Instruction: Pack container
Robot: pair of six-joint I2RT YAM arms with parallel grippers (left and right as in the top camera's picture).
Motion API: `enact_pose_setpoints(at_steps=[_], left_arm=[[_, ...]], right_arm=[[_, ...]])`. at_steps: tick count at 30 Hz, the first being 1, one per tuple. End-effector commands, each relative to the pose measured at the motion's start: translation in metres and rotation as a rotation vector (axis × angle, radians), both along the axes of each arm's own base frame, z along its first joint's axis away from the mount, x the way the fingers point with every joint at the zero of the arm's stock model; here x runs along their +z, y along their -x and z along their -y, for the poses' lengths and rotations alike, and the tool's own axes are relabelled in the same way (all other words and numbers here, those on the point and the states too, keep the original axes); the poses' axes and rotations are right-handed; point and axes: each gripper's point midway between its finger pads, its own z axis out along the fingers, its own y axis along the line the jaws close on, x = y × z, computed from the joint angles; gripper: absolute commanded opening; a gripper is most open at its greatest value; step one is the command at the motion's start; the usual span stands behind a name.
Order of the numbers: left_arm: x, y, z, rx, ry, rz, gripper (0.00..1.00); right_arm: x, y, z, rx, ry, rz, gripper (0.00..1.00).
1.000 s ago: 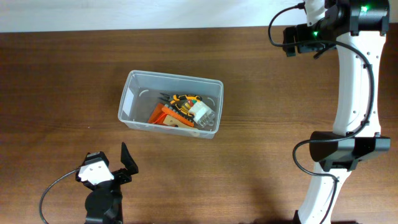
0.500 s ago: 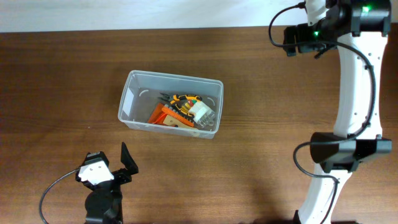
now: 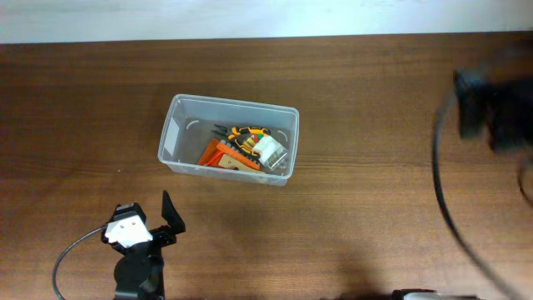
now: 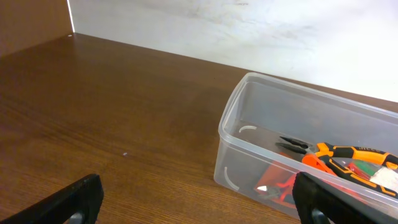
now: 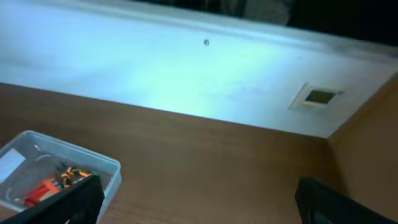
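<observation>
Both grippers are seen with jaws apart and empty: the left gripper (image 4: 199,208) at 7 o'clock, the right gripper (image 5: 199,202) blurred at 3. Packing seems done in the container (image 3: 179,133) at 10 o'clock; arms are best parked wide of its rim.

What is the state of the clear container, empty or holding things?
Partly filled: the container holds orange tools and a small clear box at its right end; its left end is bare.

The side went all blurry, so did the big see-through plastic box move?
No. In the overhead view, the clear rectangular plastic container sits exactly where it was, same distance and tilt from the wooden table's far edge.
</observation>
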Motion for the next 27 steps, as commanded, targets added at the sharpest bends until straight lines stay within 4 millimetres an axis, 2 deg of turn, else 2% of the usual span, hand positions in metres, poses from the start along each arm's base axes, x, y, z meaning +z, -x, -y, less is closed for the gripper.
enact_pose_setpoints(at_steps=[1,5,6,9,10,13,16,18,22,23,27], left_arm=[[-0.001,0.000,0.000,-0.001,-0.009,-0.002,0.99],[-0.001,0.000,0.000,-0.001,-0.009,-0.002,0.99],[-0.001,0.000,0.000,-0.001,-0.009,-0.002,0.99],[-0.001,0.000,0.000,-0.001,-0.009,-0.002,0.99],[-0.001,0.000,0.000,-0.001,-0.009,-0.002,0.99],[-0.001,0.000,0.000,-0.001,-0.009,-0.002,0.99],[-0.001,0.000,0.000,-0.001,-0.009,-0.002,0.99],[-0.001,0.000,0.000,-0.001,-0.009,-0.002,0.99],[-0.001,0.000,0.000,-0.001,-0.009,-0.002,0.99],[-0.001,0.000,0.000,-0.001,-0.009,-0.002,0.99],[-0.001,0.000,0.000,-0.001,-0.009,-0.002,0.99]], right_arm=[[-0.024,0.018,-0.004,0.013,-0.014,-0.072,0.99],[-0.062,0.056,-0.004,0.013,-0.015,-0.148,0.99],[-0.079,0.068,0.000,0.002,0.017,-0.171,0.99],[-0.109,0.085,0.002,-0.008,0.025,-0.176,0.99],[-0.124,0.087,0.001,-0.007,0.025,-0.127,0.99],[-0.145,0.083,0.001,-0.006,0.025,0.008,0.99],[-0.166,0.076,0.001,-0.009,0.016,0.231,0.99],[-0.176,0.072,0.000,-0.009,0.014,0.302,0.99],[-0.207,0.061,0.001,-0.024,-0.046,0.350,0.99],[-0.230,0.052,0.001,-0.038,-0.107,0.336,0.99],[-0.274,0.029,0.001,-0.067,-0.231,0.324,0.99]])
